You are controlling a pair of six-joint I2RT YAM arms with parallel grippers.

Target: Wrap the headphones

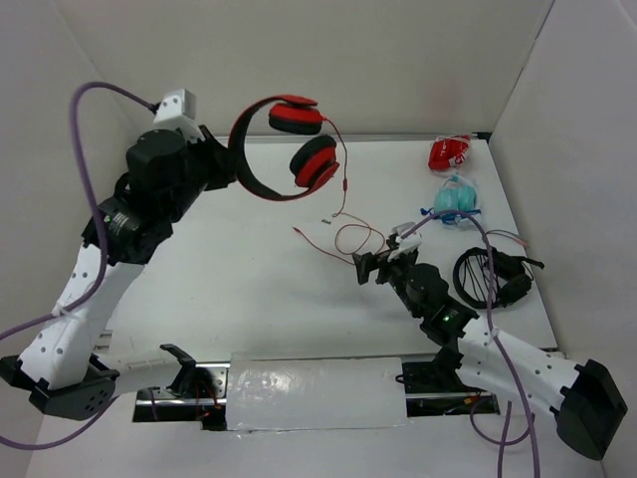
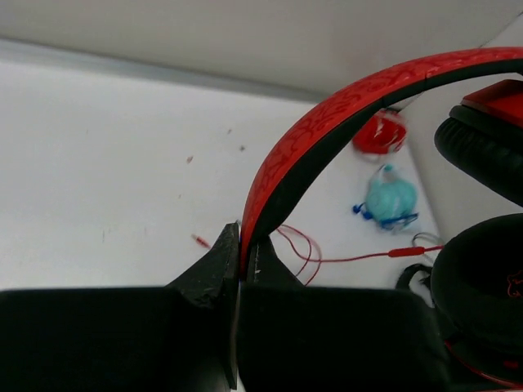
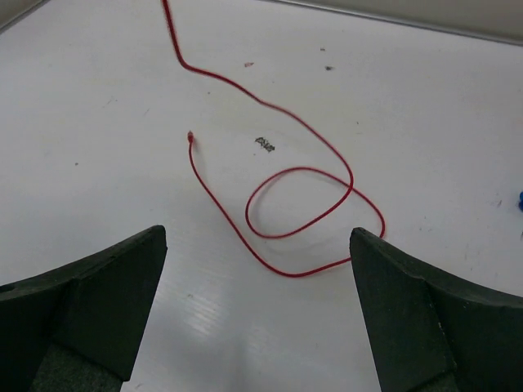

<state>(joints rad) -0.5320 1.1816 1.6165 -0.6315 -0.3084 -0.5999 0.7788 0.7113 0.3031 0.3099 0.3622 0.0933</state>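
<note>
The red headphones hang in the air at the back of the table. My left gripper is shut on their headband, which runs up from between the fingers in the left wrist view. The ear cups face each other. The thin red cable drops from the upper cup to the table and lies in a loose loop. Its plug end rests on the table. My right gripper is open well above the table, with the loop right in front of its fingers.
A small red packet and a teal packet lie at the back right. A pair of black headphones lies to the right of my right arm. White walls close the table on three sides.
</note>
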